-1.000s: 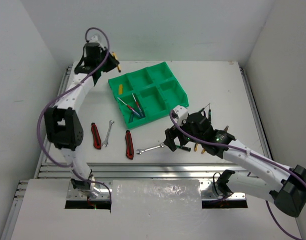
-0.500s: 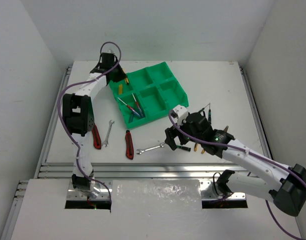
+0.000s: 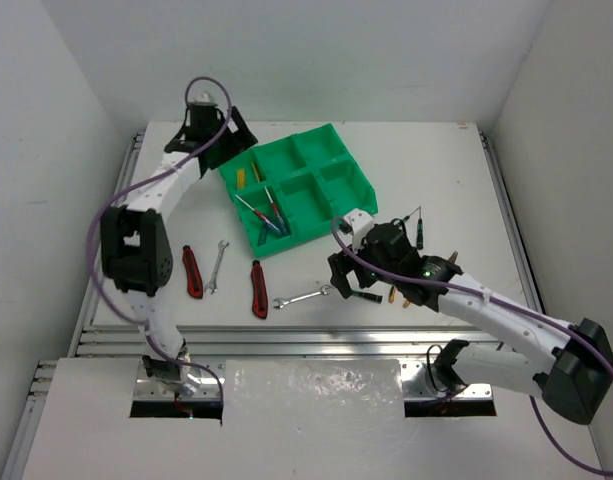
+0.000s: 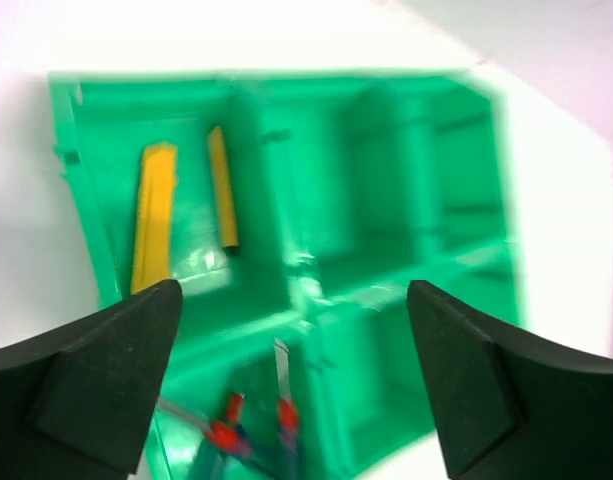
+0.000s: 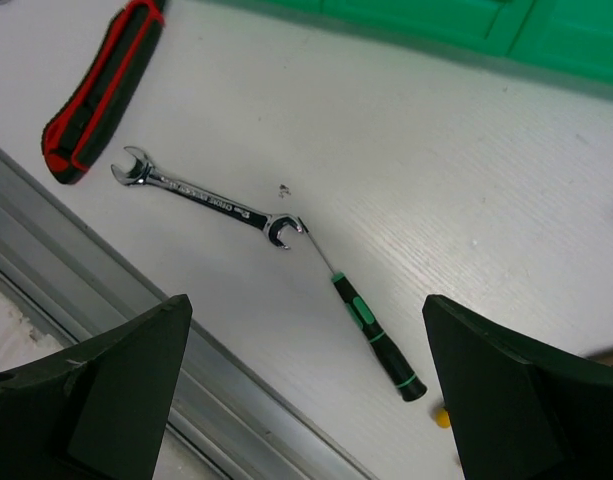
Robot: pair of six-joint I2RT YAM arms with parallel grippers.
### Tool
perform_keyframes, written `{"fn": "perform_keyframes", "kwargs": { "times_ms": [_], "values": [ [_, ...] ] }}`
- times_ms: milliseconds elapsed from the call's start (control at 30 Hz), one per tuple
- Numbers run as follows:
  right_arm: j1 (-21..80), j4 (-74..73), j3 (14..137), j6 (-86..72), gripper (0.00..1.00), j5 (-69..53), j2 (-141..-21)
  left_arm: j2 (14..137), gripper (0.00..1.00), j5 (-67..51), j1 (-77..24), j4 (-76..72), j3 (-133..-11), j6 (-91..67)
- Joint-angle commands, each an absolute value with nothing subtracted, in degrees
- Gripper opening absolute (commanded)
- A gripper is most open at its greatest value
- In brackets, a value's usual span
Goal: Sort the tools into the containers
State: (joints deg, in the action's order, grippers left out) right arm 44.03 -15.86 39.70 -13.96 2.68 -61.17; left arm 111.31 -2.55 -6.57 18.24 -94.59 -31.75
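The green tray (image 3: 358,188) holds the containers. Its back-left compartment has a yellow knife (image 4: 154,215) and a second, thinner yellow tool (image 4: 222,200) lying side by side. The compartment in front holds red-handled screwdrivers (image 4: 226,435). My left gripper (image 4: 296,380) hangs open above the tray's left side (image 3: 224,142), with nothing between its fingers. My right gripper (image 5: 306,390) is open low over the table (image 3: 344,278). Below it lie a silver wrench (image 5: 206,197) and a green-and-black screwdriver (image 5: 376,340), tip touching the wrench's end.
Two red-handled knives (image 3: 192,272) (image 3: 258,288) and another small wrench (image 3: 217,265) lie left of the front centre. A dark screwdriver (image 3: 419,228) lies right of the tray. Yellow handles (image 3: 396,295) peek out beside my right arm. A metal rail (image 5: 106,290) runs along the near edge.
My left gripper carried a thin yellow tool from behind the tray over its back-left compartment, then opened; the tool now lies there beside the yellow knife. The right arm barely moved.
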Motion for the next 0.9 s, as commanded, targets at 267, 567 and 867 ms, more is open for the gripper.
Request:
{"fn": "perform_keyframes", "kwargs": {
  "times_ms": [267, 567, 867],
  "values": [
    [56.2, -14.2, 54.8, -30.9, 0.99, 16.5, -84.9, 56.6, 1.0, 12.5, -6.9, 21.6, -64.3, -35.0],
    [64.4, -19.2, 79.4, -33.6, 0.95, 20.5, -112.6, 33.3, 1.0, 17.1, -6.8, 30.0, -53.5, -21.6],
    [65.7, -20.4, 86.6, -34.8, 0.7, 20.1, -123.2, 25.0, 1.0, 20.0, -6.8, 28.0, -46.1, -23.6]
  ]
}}
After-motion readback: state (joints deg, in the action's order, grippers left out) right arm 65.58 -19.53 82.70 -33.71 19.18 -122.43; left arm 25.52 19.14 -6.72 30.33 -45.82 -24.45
